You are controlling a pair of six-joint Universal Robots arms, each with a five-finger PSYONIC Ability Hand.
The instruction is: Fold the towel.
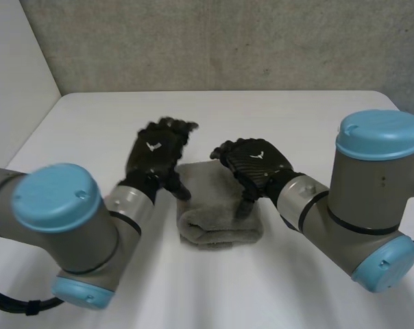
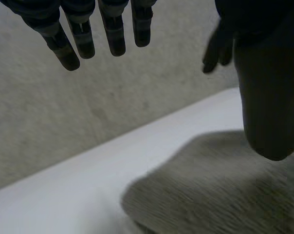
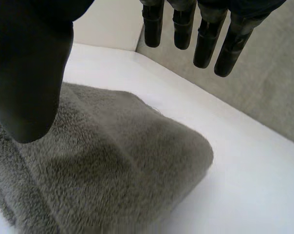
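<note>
The folded towel [image 1: 217,219] lies at centre frame on the table [image 1: 90,123]. Left hand [image 1: 154,152] and right hand [image 1: 258,161] hover over it, fingers straight, holding nothing; thumbs perhaps touch it.

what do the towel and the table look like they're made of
Towel: grey, soft pile cloth, probably terry or a plush microfibre. The right wrist view shows a short fuzzy nap, and the folded edges are thick and rounded.
Table: white, smooth and even with a slight sheen and a rounded far corner. It could be laminate or painted board; the look leaves that open.
</note>
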